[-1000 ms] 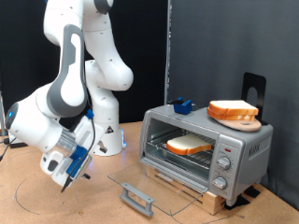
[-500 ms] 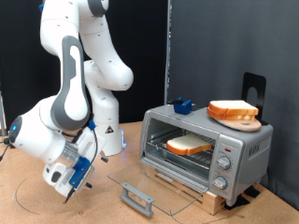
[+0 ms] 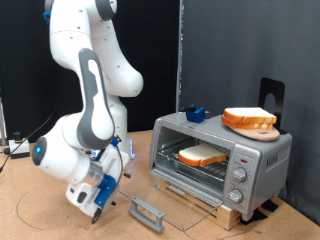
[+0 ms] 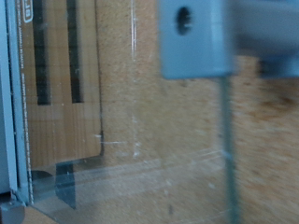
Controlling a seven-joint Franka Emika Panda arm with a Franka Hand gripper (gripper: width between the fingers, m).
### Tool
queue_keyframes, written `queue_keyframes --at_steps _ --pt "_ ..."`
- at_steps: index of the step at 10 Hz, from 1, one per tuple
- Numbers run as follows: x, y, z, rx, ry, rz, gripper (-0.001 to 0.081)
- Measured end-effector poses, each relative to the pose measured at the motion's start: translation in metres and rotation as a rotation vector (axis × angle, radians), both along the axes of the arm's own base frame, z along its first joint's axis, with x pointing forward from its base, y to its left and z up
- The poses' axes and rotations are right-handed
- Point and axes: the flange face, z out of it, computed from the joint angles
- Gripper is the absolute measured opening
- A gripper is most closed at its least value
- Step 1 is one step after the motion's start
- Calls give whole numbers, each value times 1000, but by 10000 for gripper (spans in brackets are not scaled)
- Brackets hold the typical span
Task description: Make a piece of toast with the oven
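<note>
The piece of toast (image 3: 203,154), a flat cream slice with a golden crust, lies on the wire rack inside the boxy silver-grey toaster oven (image 3: 258,162), whose glass door (image 3: 160,194) hangs open and flat. Nearest in the exterior view, the white-and-blue gripper (image 3: 97,207) hangs low beside that door's grey handle (image 3: 146,213); its claw is wide open. The wrist view alone shows the glass edge (image 4: 121,168) close up. Three slices are visible: the other two rest on a round wooden plate (image 3: 258,130) atop the oven.
</note>
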Motion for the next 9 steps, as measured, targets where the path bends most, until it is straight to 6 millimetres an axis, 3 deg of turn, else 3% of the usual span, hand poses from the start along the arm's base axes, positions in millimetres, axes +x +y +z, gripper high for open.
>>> queue_keyframes --at_steps 4,9 --pt "-7 40 -5 42 14 13 808" --pt "-11 36 40 189 -13 59 808"
